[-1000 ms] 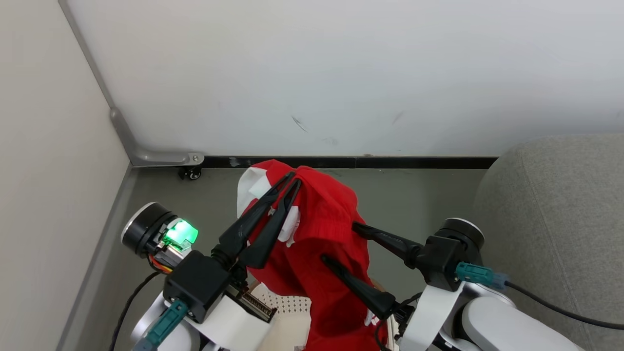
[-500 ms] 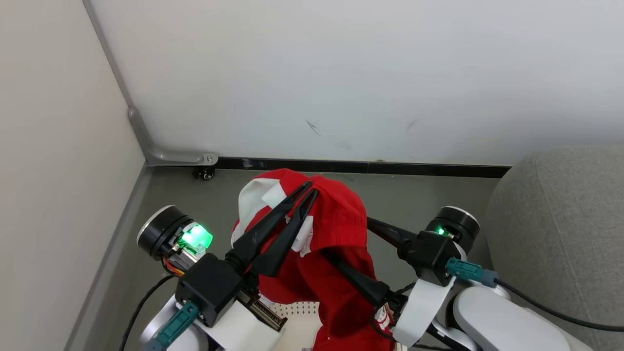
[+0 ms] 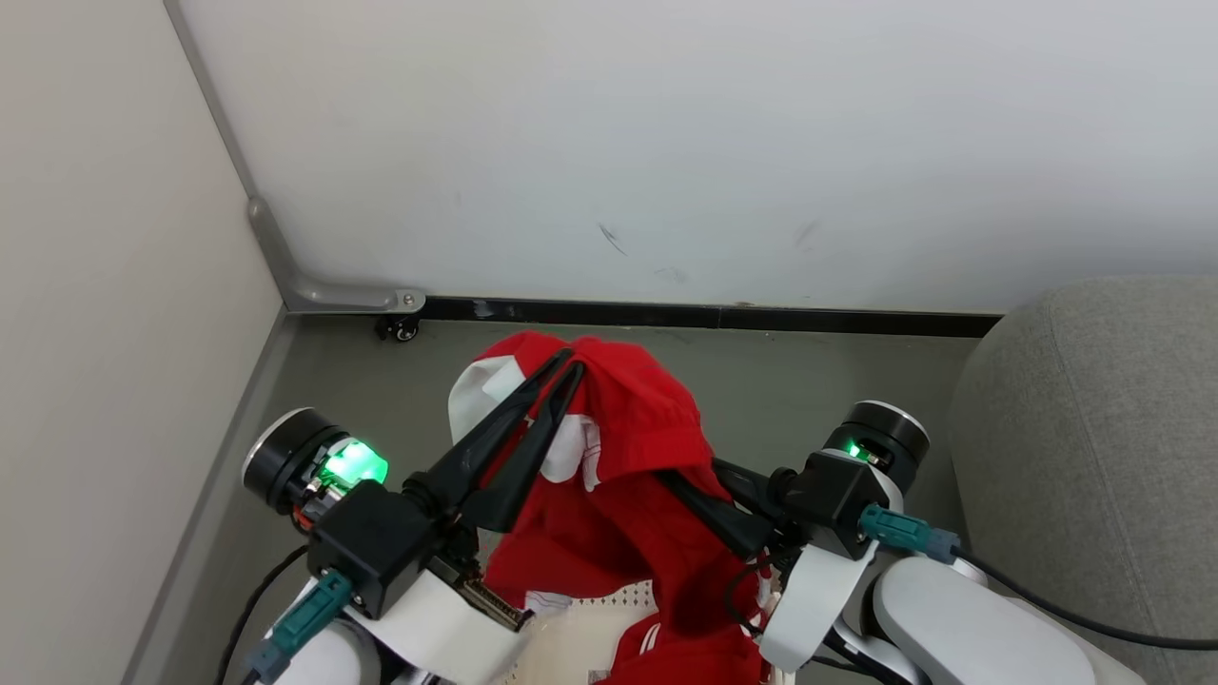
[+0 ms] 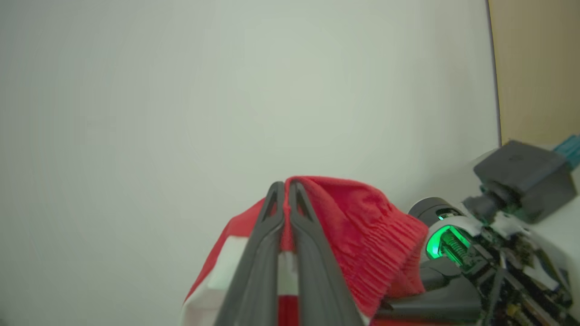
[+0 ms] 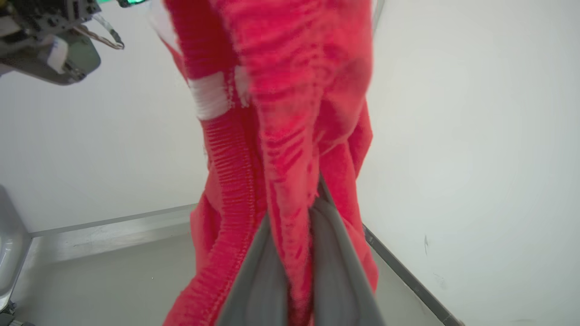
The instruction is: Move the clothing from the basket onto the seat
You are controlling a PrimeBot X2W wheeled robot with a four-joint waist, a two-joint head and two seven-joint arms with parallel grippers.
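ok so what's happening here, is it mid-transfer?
Both arms hold a piece of red clothing up over the basket. The left gripper is pinched shut on its top edge; the right gripper is shut on the fabric lower down. The seat is at the right; the piece is not yet on it.

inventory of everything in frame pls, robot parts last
clothing: at least one piece, red with white panels, held up above the basket
basket: one, cream, perforated, bottom of head view, under the clothing
seat: one, grey, right side
wall: white, behind
floor: grey
baseboard: one, black, foot of the wall
caster: one, black, near the corner
cables: two, black, one across the seat, one by the left arm
left gripper: dark, shut on the clothing's top
right gripper: dark, shut on the clothing lower down
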